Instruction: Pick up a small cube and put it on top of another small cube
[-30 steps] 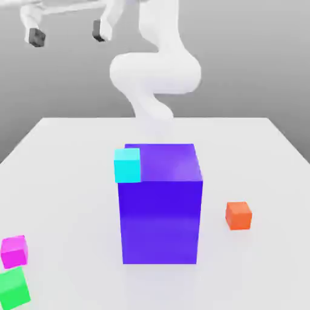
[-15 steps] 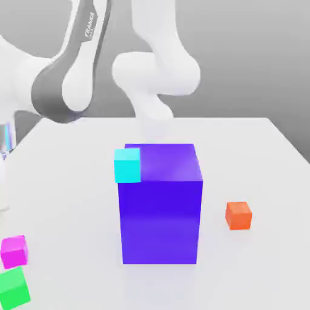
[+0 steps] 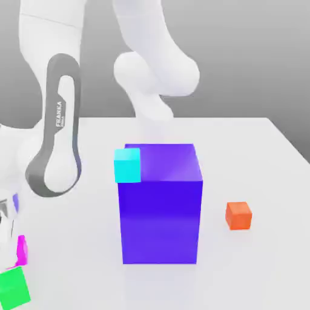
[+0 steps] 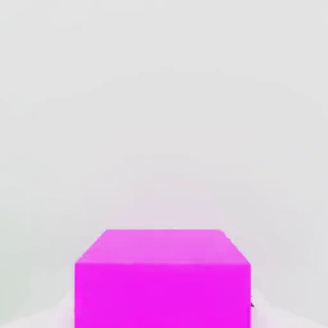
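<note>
Can see a broad pale table (image 3: 266, 157), a white jointed Panda arm (image 3: 51, 36) bending down at the exterior view's left, and a tall blue box-shaped block (image 3: 160, 221) mid-table. Cannot tell how the gripper (image 3: 8, 245) is set, down at the magenta cube (image 4: 163, 295), near left. Can find a green cube (image 3: 13, 289) just nearer, a cyan cube (image 3: 127, 166) overlapping the block's upper left corner, an orange cube (image 3: 238, 216) right
</note>
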